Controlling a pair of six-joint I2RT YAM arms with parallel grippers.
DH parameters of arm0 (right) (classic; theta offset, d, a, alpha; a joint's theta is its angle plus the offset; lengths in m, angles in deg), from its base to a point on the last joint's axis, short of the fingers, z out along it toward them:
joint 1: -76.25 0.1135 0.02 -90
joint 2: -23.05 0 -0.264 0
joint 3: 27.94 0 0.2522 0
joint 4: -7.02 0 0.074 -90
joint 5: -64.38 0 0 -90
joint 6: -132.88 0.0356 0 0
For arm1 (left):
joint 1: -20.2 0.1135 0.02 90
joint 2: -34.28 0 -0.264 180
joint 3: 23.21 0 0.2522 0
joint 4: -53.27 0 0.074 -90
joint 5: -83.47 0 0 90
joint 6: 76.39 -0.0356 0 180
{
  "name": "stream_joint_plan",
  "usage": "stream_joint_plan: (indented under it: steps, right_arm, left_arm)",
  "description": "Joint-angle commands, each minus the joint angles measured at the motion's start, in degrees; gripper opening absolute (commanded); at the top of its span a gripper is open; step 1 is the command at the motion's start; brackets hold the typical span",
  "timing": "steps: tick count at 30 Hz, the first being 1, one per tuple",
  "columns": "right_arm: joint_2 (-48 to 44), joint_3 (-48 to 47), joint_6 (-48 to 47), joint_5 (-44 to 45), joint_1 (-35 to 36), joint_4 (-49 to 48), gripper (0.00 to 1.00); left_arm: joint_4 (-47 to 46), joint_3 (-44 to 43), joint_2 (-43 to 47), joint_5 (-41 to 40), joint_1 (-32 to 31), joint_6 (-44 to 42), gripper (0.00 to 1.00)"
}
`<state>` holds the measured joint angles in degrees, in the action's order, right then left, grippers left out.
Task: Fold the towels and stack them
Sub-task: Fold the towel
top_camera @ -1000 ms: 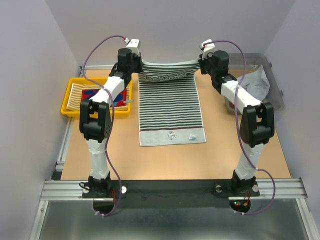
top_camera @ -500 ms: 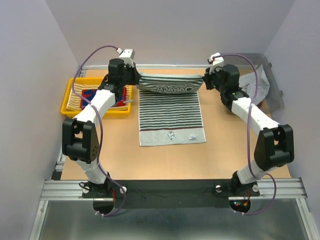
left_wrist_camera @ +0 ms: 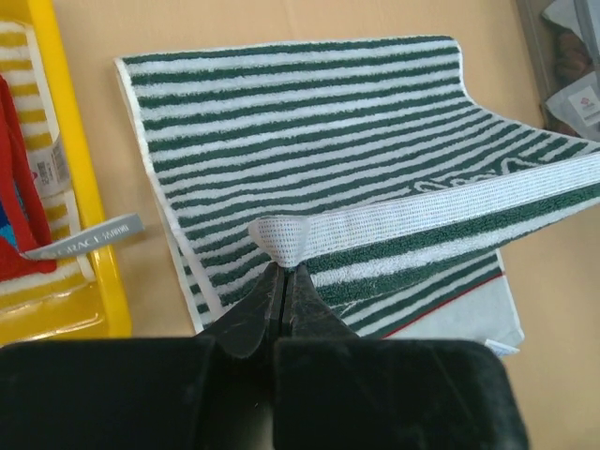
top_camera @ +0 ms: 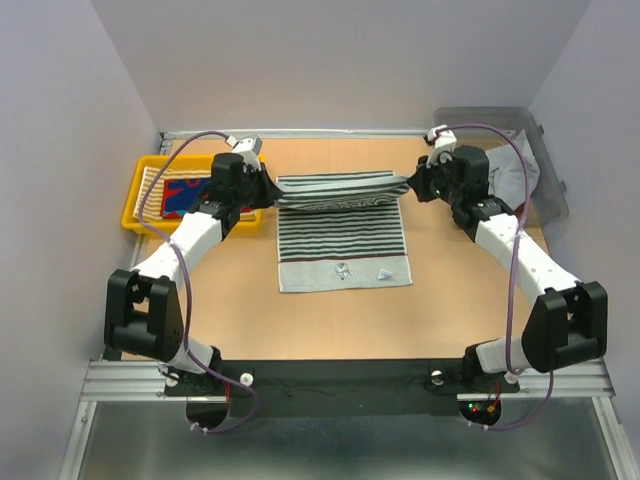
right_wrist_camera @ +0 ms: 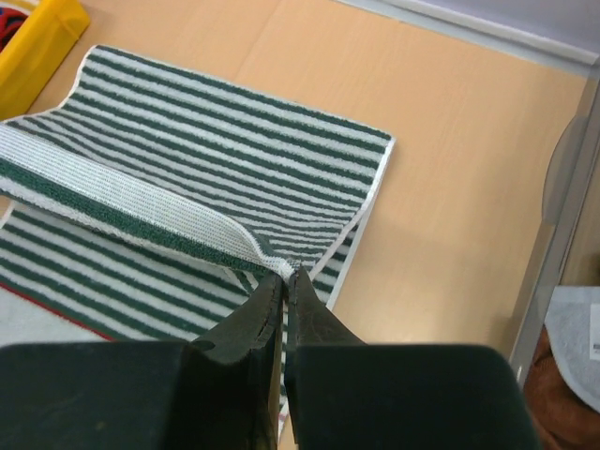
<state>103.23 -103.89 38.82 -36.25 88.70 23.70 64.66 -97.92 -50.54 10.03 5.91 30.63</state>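
The green-and-white striped towel [top_camera: 342, 240] lies mid-table [top_camera: 480, 300], its long axis running far to near. Its far end hangs raised and doubled nearward, stretched crosswise between the left gripper [top_camera: 270, 189] and the right gripper [top_camera: 409, 185], each pinched tight on a corner.

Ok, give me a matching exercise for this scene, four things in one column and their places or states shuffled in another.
1 striped towel
2 yellow tray
3 clear bin
4 left fingers

a at the right side
b shut on a towel corner
c at the left side
d in the middle, far edge lifted

Pairs: 1-d, 2-c, 3-a, 4-b
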Motion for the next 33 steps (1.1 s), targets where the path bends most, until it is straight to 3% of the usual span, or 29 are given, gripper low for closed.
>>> stream_joint_plan:
  steps: [1, 12, 22, 33]
  right_arm:
    - [-4.1, 1.0, 3.3, 1.4, -0.5, 4.0, 0.01]
    - [-5.0, 9.7, 13.3, 3.9, -0.5, 9.8, 0.00]
    - [8.7, 8.8, 15.9, 6.0, -0.6, 9.6, 0.01]
    - [13.9, 7.9, 15.1, 10.1, -0.6, 8.9, 0.00]
  left_arm:
    - [-0.4, 3.1, 4.3, -1.2, 0.4, 1.9, 0.00]
    - [-1.1, 13.0, 5.8, -2.8, -2.1, 7.3, 0.00]
    - [-10.4, 21.7, 3.3, -14.1, -5.3, 15.8, 0.00]
    - [-14.0, 27.0, -0.3, -14.4, -6.4, 21.7, 0.00]
